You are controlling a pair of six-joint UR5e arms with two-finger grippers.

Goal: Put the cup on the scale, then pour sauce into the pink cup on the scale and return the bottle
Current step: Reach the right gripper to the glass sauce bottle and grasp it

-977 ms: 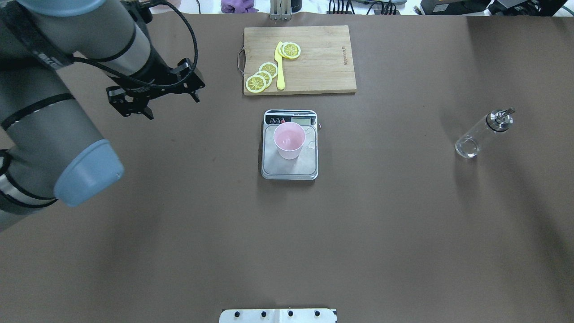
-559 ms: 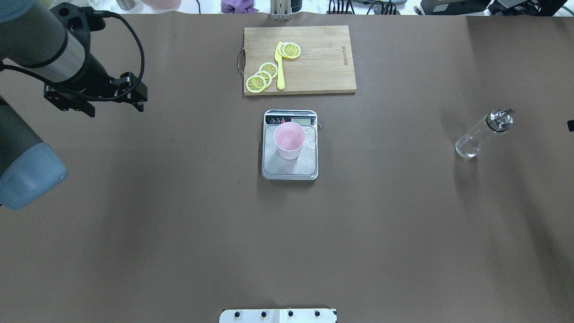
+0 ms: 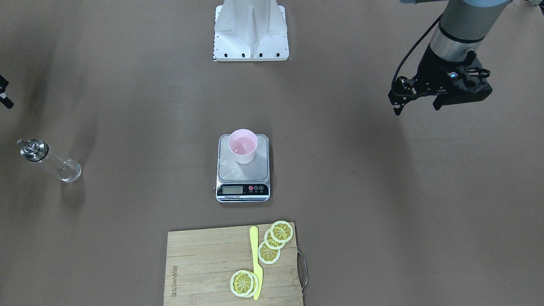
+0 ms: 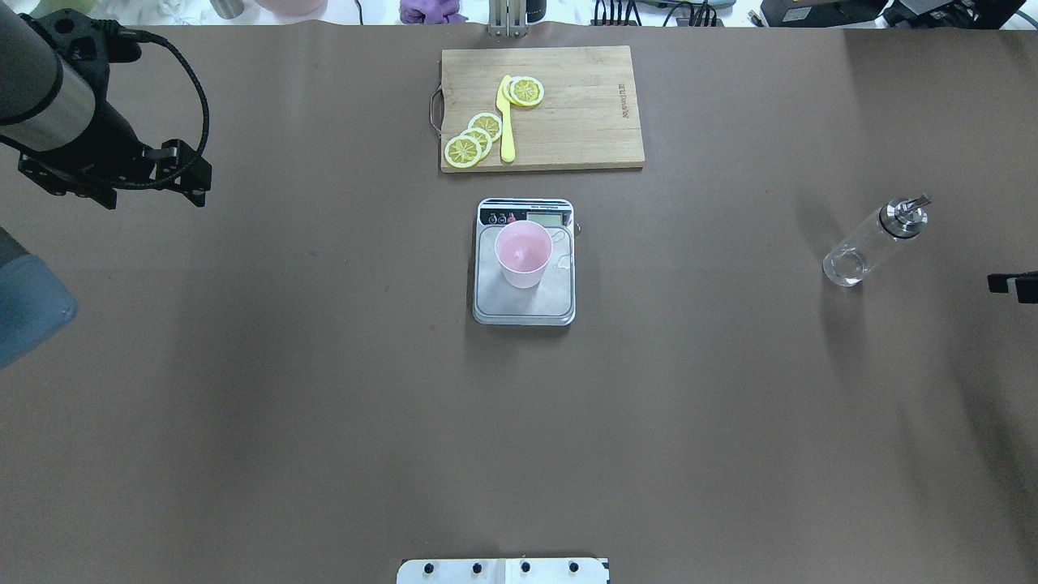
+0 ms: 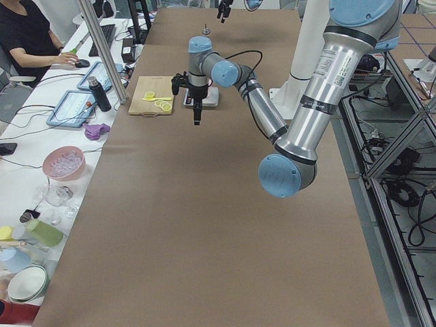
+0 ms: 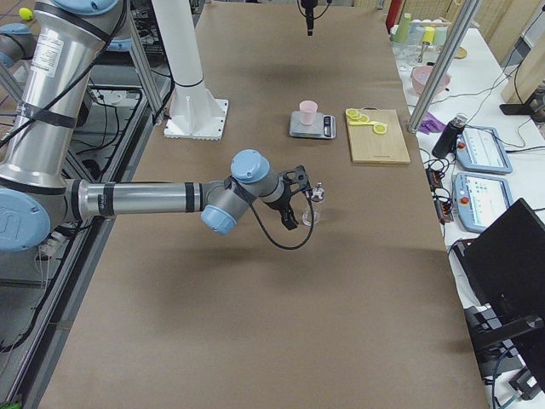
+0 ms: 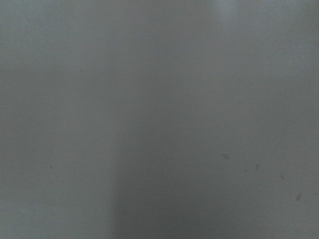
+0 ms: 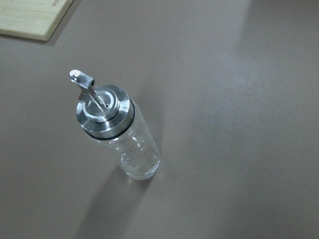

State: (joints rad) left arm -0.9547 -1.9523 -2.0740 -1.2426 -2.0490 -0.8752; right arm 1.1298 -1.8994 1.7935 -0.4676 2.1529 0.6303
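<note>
The cup (image 4: 523, 253) is on the scale (image 4: 527, 308), so next I grab the bottle (image 4: 868, 243) by the right edge; left end effector (image 4: 152, 199) is spread, right end effector (image 4: 1014, 285) is spread too.

Illumination: diffuse, overhead, even. The bench (image 4: 324, 405) carries broad, soft-edged shadow bands, strongest toward the right edge of the overhead view. The bottle (image 8: 124, 144) is sharp, with bright specular glints. Left wrist view: dim, grey, low contrast.

Nothing legible: the cutting board (image 4: 568, 105) has a burnt-in mark near one short edge and the scale (image 3: 255, 171) has small print under its display, both too small to read.
</note>
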